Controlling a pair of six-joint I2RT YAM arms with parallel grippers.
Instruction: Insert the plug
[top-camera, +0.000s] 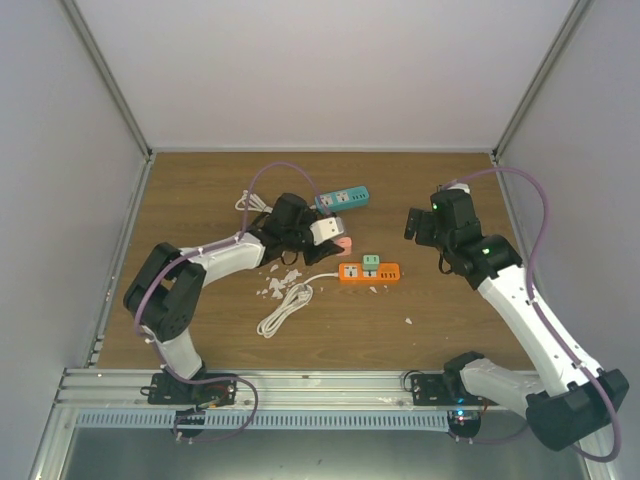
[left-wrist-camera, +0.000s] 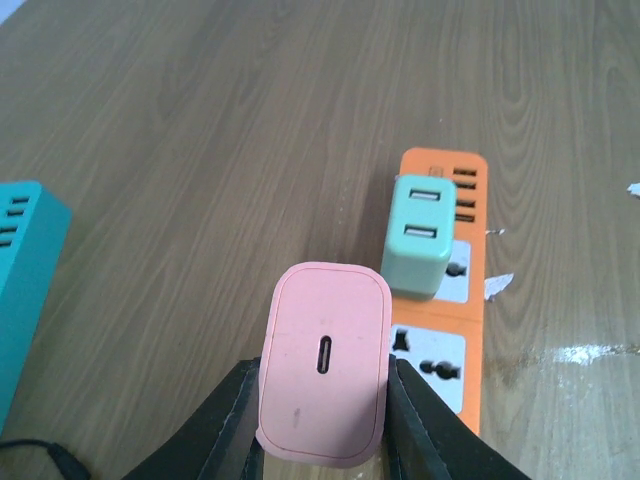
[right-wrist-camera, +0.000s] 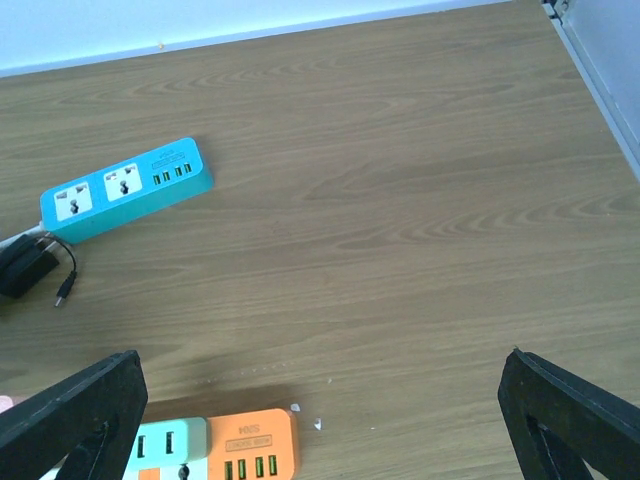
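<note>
My left gripper (left-wrist-camera: 322, 420) is shut on a pink plug adapter (left-wrist-camera: 324, 362), held above the table just left of the orange power strip (left-wrist-camera: 462, 330). The pink plug also shows in the top view (top-camera: 343, 243), above the strip (top-camera: 384, 272). A mint green adapter (left-wrist-camera: 420, 236) sits plugged into the strip's far socket; the near socket (left-wrist-camera: 430, 366) is free. My right gripper (right-wrist-camera: 320, 410) is open and empty, held above the table to the right of the strip (right-wrist-camera: 252, 450); it also shows in the top view (top-camera: 413, 224).
A teal power strip (top-camera: 342, 199) lies at the back, with a black adapter (right-wrist-camera: 22, 268) and cable near it. A coiled white cable (top-camera: 285, 308) and white scraps (top-camera: 275, 283) lie left of the orange strip. Enclosure walls stand on both sides.
</note>
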